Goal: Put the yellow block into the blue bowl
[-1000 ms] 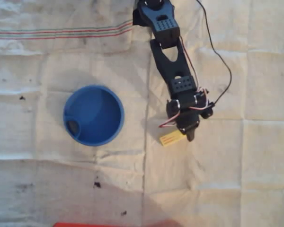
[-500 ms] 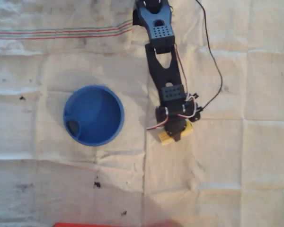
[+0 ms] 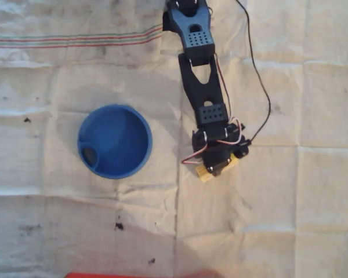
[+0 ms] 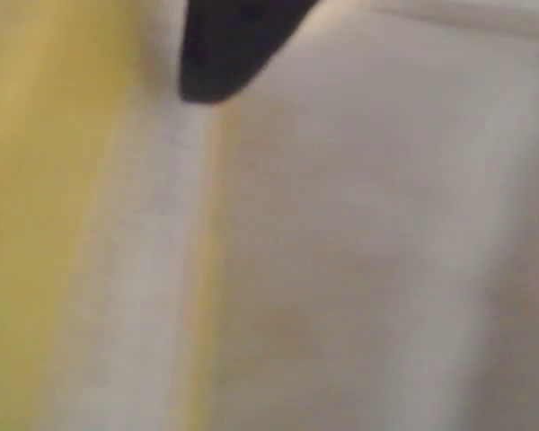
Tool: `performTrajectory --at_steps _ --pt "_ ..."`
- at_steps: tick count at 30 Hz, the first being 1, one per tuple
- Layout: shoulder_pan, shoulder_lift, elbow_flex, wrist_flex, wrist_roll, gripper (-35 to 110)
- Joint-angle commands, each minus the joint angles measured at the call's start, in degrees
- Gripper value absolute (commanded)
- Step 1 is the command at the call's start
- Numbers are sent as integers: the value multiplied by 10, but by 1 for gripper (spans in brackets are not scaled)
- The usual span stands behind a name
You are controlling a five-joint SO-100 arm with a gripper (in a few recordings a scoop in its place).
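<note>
Since a second ago the arm has swung left and settled over the yellow block; the end effector now sits on top of it instead of off its right end. Over that time it has also come lower; whether the jaws have moved cannot be told.

Step in hand: the grasp, judging by the pose. Overhead view shows the block on the cloth-covered tabletop, mostly hidden under the end effector, with its lower-left end poking out and a sliver of yellow at the upper right. Block lies diagonal, lower-left to upper-right.

End effector state: cannot tell. Wrist housing hides the jaws from above. Wrist view is badly blurred: a broad yellow band fills the left side, likely the block very close to the lens, with one dark fingertip at top. Contact not confirmed.

Blue bowl sits upright to the left of the block in the overhead view, well apart, nothing in it but a dark spot on the inner wall.

Next move calls for a secure grip across the block's short side, then a lift high enough to clear the bowl rim, then a swing left and release over the bowl centre.
</note>
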Motion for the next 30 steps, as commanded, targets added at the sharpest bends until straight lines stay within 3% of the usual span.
performTrajectory --at_steps 1,7,23,30 --pt "7 8 -46 -11 2 0" --pt "10 33 -47 11 4 0" --pt "11 297 -47 221 10 0" --pt "98 344 -39 224 4 0"
